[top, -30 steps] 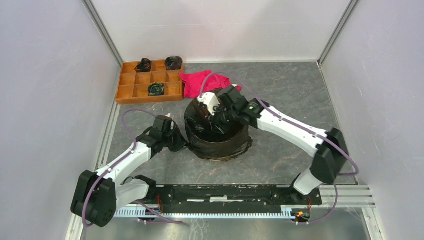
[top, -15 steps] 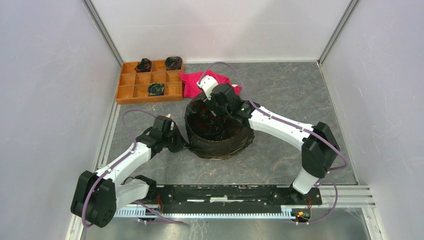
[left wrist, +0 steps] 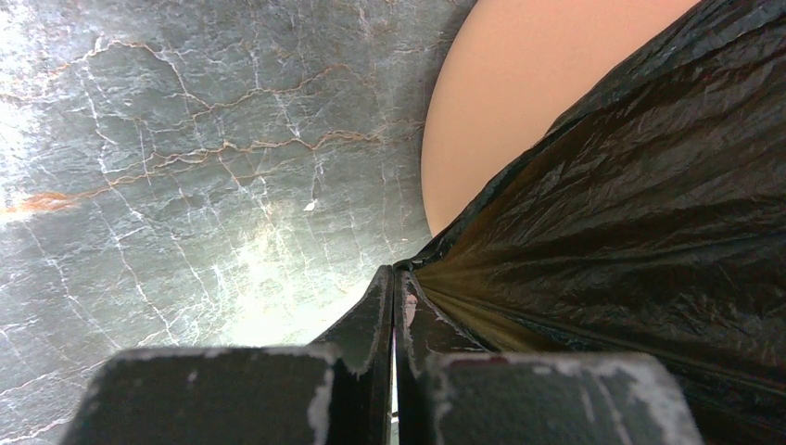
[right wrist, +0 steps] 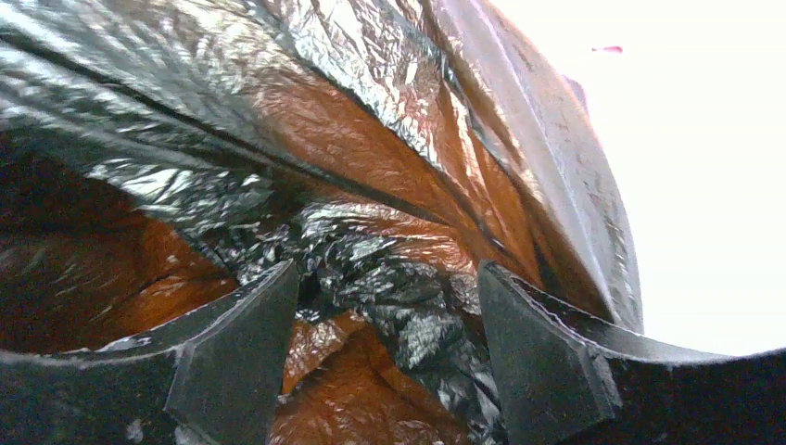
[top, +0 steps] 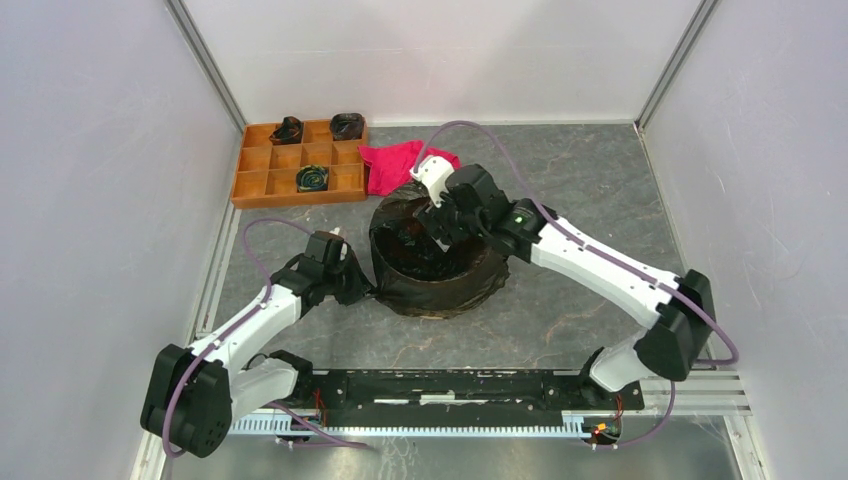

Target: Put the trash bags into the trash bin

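Grey marbled table (top: 600,190) between pale walls. At its middle, orange bin (left wrist: 482,111) lined and draped with black bag (top: 430,280). Left gripper (left wrist: 394,292) pinching bag film at bin's left wall. Right gripper (right wrist: 385,315) spread wide over bin's mouth, gripping nothing. Red cloth (top: 392,165) just behind bin; tray (top: 255,160) behind-left.

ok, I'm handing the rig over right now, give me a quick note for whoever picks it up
Left gripper: shut, pinching the trash bag film low against the outer wall of the trash bin.
Right gripper: open at the bin mouth, holding nothing, with wrinkled film below it.
Done: the bag is pushed down inside the bin, and its edge is draped over the rim and outer wall.
Left: release the left pinch. The draped edge probably needs tidying.
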Robot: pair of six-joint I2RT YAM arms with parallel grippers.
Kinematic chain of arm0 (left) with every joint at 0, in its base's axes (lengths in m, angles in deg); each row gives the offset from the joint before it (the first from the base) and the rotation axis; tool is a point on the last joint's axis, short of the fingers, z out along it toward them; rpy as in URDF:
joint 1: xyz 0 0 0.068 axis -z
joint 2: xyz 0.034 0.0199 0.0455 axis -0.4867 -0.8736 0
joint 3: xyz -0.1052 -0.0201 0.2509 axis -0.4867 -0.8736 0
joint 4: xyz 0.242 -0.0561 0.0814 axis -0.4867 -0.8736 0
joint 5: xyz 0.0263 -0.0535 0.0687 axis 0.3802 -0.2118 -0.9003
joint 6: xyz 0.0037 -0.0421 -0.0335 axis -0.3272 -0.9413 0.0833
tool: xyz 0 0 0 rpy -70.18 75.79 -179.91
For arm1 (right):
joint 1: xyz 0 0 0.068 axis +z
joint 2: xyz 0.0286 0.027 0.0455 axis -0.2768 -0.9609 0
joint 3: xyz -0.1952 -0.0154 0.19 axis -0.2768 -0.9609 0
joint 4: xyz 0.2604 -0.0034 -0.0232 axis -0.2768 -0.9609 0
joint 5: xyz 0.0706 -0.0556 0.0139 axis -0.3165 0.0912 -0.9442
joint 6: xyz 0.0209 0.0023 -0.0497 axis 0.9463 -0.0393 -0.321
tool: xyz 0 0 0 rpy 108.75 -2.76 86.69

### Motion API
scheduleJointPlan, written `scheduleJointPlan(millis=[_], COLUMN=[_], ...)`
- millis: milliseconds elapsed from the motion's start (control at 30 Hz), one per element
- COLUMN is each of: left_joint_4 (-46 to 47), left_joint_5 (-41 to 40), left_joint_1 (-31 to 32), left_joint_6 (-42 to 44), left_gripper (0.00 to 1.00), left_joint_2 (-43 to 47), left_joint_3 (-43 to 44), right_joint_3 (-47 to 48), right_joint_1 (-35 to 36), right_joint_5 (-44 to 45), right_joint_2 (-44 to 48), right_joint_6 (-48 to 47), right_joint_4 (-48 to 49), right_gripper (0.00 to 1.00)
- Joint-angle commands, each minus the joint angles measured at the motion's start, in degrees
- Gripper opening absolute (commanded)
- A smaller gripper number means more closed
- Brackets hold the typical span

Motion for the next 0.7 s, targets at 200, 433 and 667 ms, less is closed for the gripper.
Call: scheduleJointPlan(millis=[200,433,667], left_joint_4=[-0.7,-0.5,-0.4], left_joint_5=[-0.6,-0.3,-0.1], left_joint_1=[-0.3,-0.3,-0.2], left_joint_6=[3.0,2.4,1.7], left_gripper=[0.02,0.02,0.02], left_joint_2=[0.4,0.3,1.1], left_joint_3=[2.1,2.7,2.9], right_joint_3=[1.3,-0.5,1.5], right_joint_1=[0.6,0.7,0.3], right_joint_5=[-19.2,-29.7,1.6], right_joint_2=[2.2,-6.4,-12.7], right_joint_6=[-1.4,4.1,6.7], right_joint_4=[0.0,12.5,25.0], right_gripper=[0.68,0.39,0.38])
